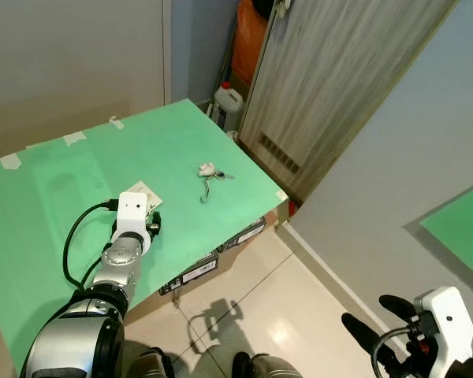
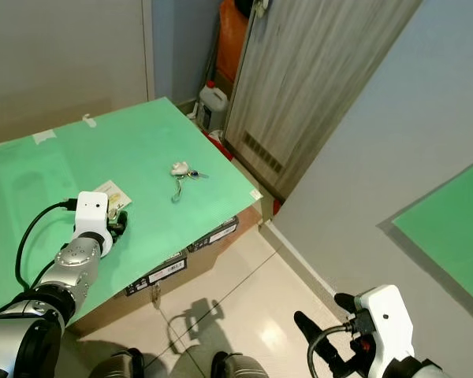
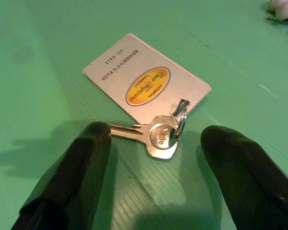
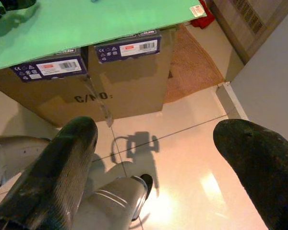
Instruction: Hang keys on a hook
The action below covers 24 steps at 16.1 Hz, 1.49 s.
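In the left eye view, the left gripper reaches over a green table and sits at a small white card lying on the surface. Farther along the table, near its far edge, lies a second bunch of keys with a white fob, well apart from the gripper. A wooden door stands beyond the table, with a white jug on the floor beside it. The right gripper hangs high over the tiled floor, its two fingers spread apart and holding nothing. In the left wrist view, the left gripper's fingers are open, one on each side of a silver key that lies flat on the green surface; the key's ring passes through a hole in the card's corner. In the right wrist view, the open fingers frame cardboard boxes under the table's edge.
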Tool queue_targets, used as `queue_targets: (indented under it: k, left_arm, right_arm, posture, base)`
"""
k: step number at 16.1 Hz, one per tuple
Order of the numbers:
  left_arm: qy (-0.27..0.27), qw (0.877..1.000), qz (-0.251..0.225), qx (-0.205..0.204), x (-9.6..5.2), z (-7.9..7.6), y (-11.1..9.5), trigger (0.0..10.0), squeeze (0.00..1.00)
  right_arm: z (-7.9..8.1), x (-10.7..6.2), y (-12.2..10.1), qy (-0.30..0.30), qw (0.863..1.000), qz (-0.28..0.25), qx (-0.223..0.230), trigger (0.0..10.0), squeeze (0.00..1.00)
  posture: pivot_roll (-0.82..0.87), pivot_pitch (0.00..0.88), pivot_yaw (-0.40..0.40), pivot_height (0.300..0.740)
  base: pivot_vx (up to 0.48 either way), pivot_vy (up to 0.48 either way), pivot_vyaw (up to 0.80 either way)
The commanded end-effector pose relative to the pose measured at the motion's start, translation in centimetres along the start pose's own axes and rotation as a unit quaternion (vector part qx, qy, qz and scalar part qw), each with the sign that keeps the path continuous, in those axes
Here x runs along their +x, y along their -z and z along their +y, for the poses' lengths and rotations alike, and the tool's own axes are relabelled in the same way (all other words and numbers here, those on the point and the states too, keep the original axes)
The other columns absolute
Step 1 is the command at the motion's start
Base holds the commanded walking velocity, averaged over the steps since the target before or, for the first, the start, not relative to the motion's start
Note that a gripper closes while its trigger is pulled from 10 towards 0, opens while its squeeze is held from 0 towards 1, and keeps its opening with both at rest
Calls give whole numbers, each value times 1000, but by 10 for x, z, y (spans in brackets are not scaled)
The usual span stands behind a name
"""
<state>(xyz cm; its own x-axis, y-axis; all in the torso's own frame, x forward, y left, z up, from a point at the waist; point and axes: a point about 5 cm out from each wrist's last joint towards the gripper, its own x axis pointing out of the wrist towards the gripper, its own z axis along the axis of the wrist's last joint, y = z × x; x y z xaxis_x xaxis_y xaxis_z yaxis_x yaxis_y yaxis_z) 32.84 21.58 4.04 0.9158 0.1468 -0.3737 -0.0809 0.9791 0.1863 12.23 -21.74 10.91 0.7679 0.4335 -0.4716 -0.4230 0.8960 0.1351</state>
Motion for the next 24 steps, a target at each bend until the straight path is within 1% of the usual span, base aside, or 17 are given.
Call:
queue_targets:
  k: [1,3,7,8,10,11,12,15,19,20,21,24]
  left_arm:
    - [13,1000,19,5,-2,-7,8,10000,0]
    - [17,999,23,18,-2,-7,9,10000,0]
    - [19,999,21,32,-1,-7,6,10000,0]
    - [19,999,19,42,0,-6,4,10000,0]
    - [18,999,19,47,1,-5,2,10000,0]
    - [13,998,12,62,1,-2,0,10000,0]
    - [10,998,7,67,1,-1,-2,10000,0]
    - [9,998,8,67,1,-1,-1,10000,0]
    - [23,997,6,78,2,-3,-3,10000,0]
    - [27,997,11,78,2,-2,-3,3020,0]
    - [27,997,12,75,2,-1,-3,0,0]
    - [34,998,15,58,2,-1,-3,0,0]
  right_arm:
    - [-1,-5,-1,11,1000,5,0,10000,0]
    - [1,-10,0,14,1000,6,4,10000,0]
    - [3,-14,1,15,1000,9,9,10000,0]
    - [4,-15,1,15,1000,11,10,10000,0]
    - [4,-16,2,15,1000,12,10,10000,0]
    - [5,-19,3,17,1000,14,10,10000,0]
    - [5,-20,3,18,1000,15,10,10000,0]
    - [6,-21,4,19,1000,16,10,10000,0]
    - [5,-24,4,22,1000,19,10,10000,0]
    - [6,-24,4,22,1000,19,10,10000,0]
    - [6,-24,4,23,1000,19,10,10000,0]
    - [7,-24,5,23,999,20,11,10000,0]
  posture:
    - [-358,188,-171,740]
    - [-370,195,-168,740]
    - [-374,200,-162,740]
    - [-373,201,-160,740]
    - [-376,201,-160,740]
    - [-381,204,-161,740]
    - [-383,204,-161,740]
    - [-387,206,-160,740]
    - [-395,208,-160,740]
    - [-398,210,-159,740]
    - [-399,209,-157,740]
    - [-396,209,-154,740]
  base:
    - [0,0,0]
    - [0,0,0]
    - [0,0,0]
    - [0,0,0]
    - [0,0,0]
    - [0,0,0]
    - [0,0,0]
    - [0,0,0]
    - [0,0,0]
    - [0,0,0]
    - [0,0,0]
    - [0,0,0]
